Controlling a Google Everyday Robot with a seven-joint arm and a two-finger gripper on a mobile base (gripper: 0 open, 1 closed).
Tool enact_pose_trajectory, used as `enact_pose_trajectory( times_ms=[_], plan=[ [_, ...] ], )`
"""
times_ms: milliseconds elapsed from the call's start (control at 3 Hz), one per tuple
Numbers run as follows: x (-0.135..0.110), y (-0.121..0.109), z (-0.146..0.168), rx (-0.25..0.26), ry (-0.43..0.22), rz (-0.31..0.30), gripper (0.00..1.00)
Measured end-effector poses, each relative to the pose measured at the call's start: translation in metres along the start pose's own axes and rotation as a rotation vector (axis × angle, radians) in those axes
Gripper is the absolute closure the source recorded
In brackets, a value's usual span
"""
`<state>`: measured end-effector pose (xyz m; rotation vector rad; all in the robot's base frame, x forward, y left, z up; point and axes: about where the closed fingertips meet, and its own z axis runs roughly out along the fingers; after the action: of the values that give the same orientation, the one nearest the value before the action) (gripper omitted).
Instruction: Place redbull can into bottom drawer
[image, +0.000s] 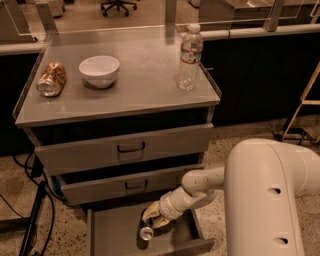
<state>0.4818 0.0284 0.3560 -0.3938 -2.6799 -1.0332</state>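
Note:
The bottom drawer (115, 235) is pulled out, its flat grey floor showing. The redbull can (146, 232) is tilted inside it near the middle, shiny silver end facing out and down. My gripper (151, 218) reaches down into the drawer from the right on the white arm, its yellowish fingers directly over and around the can's upper part.
On the cabinet top sit an orange-copper can (51, 79) lying on its side, a white bowl (99, 70) and a clear water bottle (189, 57). The two upper drawers (130, 148) with dark handles overhang the open one. Cables (30, 220) trail on the floor at left.

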Motion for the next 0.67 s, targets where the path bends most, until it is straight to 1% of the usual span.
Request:
enact_pose_trajectory(
  times_ms=[333, 667],
  plan=[
    [-0.0112, -0.0157, 0.0087, -0.014, -0.018, 0.061, 1.0],
    [-0.0109, -0.0161, 0.0095, -0.014, -0.017, 0.062, 1.0]
  ],
)
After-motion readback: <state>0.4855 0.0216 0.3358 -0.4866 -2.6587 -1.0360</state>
